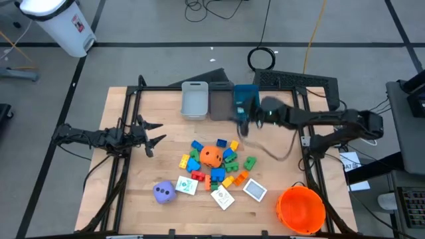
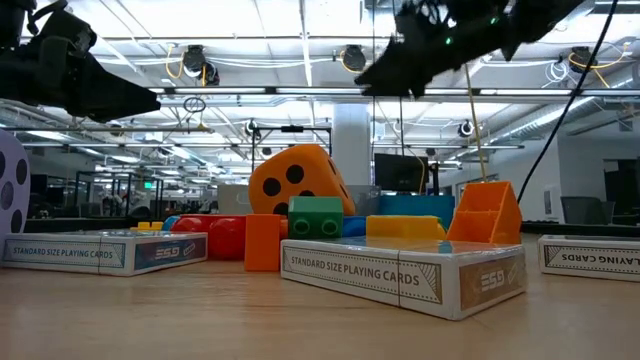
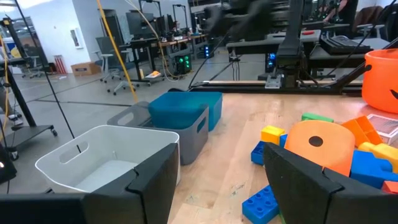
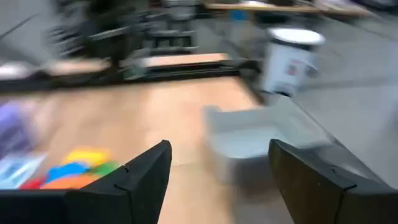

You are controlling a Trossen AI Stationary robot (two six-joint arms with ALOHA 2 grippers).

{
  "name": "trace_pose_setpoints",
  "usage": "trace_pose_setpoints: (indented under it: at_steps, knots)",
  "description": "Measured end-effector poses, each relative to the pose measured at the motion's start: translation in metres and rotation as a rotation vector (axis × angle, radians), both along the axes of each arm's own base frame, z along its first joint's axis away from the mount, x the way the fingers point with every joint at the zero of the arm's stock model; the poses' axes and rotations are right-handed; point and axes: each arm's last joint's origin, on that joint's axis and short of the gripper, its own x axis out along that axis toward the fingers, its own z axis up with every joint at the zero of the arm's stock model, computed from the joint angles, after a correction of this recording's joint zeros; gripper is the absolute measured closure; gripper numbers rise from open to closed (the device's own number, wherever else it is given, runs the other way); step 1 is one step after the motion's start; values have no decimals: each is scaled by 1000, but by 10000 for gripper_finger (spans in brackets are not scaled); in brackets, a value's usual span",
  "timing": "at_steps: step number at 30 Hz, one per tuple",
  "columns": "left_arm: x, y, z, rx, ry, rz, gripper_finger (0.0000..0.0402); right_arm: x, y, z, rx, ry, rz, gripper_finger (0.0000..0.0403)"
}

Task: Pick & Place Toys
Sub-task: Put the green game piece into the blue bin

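The toys lie in a heap (image 1: 212,162) on the table's middle: blue, green, yellow, red and orange blocks around an orange die (image 1: 211,155). A purple die (image 1: 164,192) and white card packs (image 1: 254,190) rest flat nearer the front edge. My left gripper (image 1: 156,136) hangs open at the table's left, level, pointing toward the heap, nothing between its fingers (image 3: 155,180). My right gripper (image 1: 240,123), blurred, hovers open above the table just in front of the blue bin (image 1: 246,98), clear of the toys. It is empty in the right wrist view (image 4: 217,149).
Three bins stand in a row at the far edge: a pale one (image 1: 194,99), a grey one (image 1: 220,101) and the blue one. A big orange bucket (image 1: 301,208) sits at the front right corner. Bare wood lies between bins and heap.
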Motion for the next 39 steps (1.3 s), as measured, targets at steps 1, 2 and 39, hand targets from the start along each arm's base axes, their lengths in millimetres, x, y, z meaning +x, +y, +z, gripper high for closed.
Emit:
trace_pose_setpoints:
  at_steps: [1, 2, 39]
  knots:
    - [0, 0, 0, 0, 0, 0, 160, 2, 12, -1, -29, 23, 53, 144]
    - [0, 0, 0, 0, 0, 0, 160, 3, 23, -3, -52, 47, 102, 144]
    - [0, 0, 0, 0, 0, 0, 160, -62, 126, -125, -93, 742, 219, 150]
